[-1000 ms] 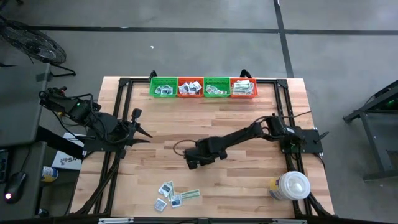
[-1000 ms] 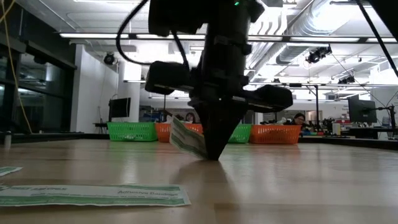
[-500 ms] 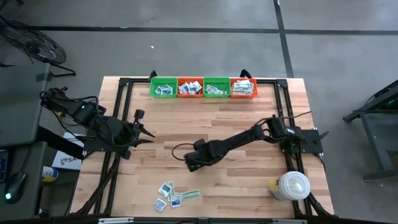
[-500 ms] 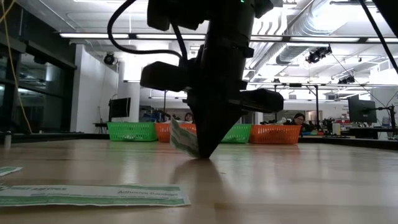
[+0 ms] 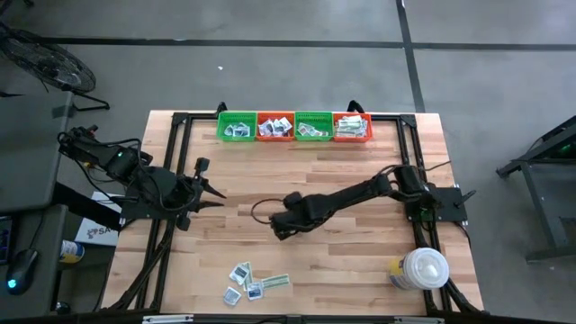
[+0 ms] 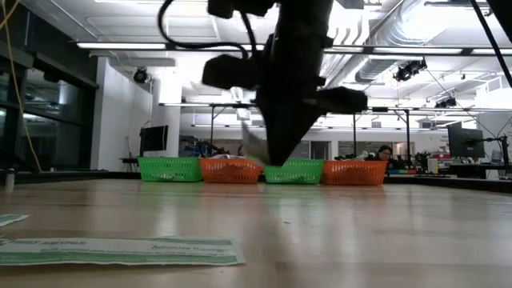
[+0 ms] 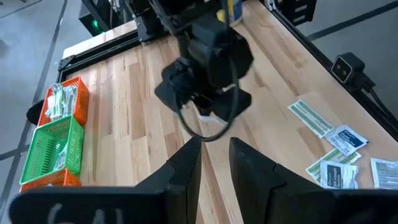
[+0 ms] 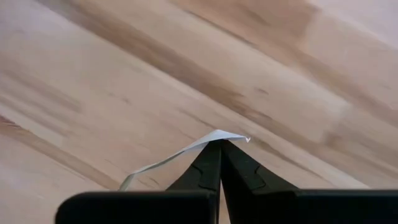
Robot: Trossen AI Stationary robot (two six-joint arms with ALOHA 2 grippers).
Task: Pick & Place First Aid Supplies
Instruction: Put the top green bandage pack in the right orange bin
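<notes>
My right gripper (image 5: pixel 282 227) hangs over the middle of the table, shut on one small white first aid packet (image 8: pixel 180 152). In the low view the packet (image 6: pixel 253 146) shows beside the fingertips, well above the wood. More first aid supplies lie flat near the front edge: white squares (image 5: pixel 241 274) and a pale-green strip (image 5: pixel 275 282), which also shows in the low view (image 6: pixel 120 250). My left gripper (image 7: pixel 214 163) waits at the table's left, raised, open and with nothing between its fingers. My right gripper pinches the packet by one edge (image 8: pixel 214 138) between its two fingertips. The fingers come from above and point steeply down. The rest of the packet sticks out to one side of the fingers, slightly bowed and lifted clear of the table.
Four baskets stand in a row at the far edge: green (image 5: pixel 236 127), orange (image 5: pixel 275 127), green (image 5: pixel 314 127), orange (image 5: pixel 353 127), all with packets inside. A big white round lidded container (image 5: pixel 423 268) sits at the front right. Bare wood lies between the gripper and the baskets.
My right gripper has risen from the tabletop with the packet and its wrist has turned. The packet, whose lower end was down near the wood, now hangs clear above it.
</notes>
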